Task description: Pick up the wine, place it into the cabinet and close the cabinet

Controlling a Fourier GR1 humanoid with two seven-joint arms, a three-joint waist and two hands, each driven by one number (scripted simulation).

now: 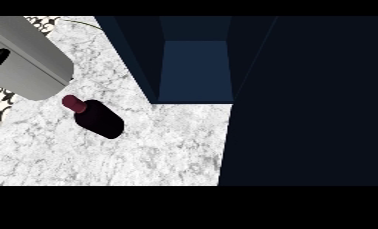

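The wine bottle [98, 118] stands on the white marble counter [148, 153] at the left; it has a dark body and a maroon cap and is seen from above. A grey object stands in the upper left corner, and its rounded end lies just above and left of the bottle's cap. Something black shows in front of it at the left edge. The dark blue cabinet [196, 68] stands open to the right of the bottle, with a lighter blue inner floor and nothing visible inside it.
A large dark panel [303, 103] fills the right side of the view, from the cabinet's opening down to the lower edge. A patterned black and white surface [6, 104] shows at the far left edge.
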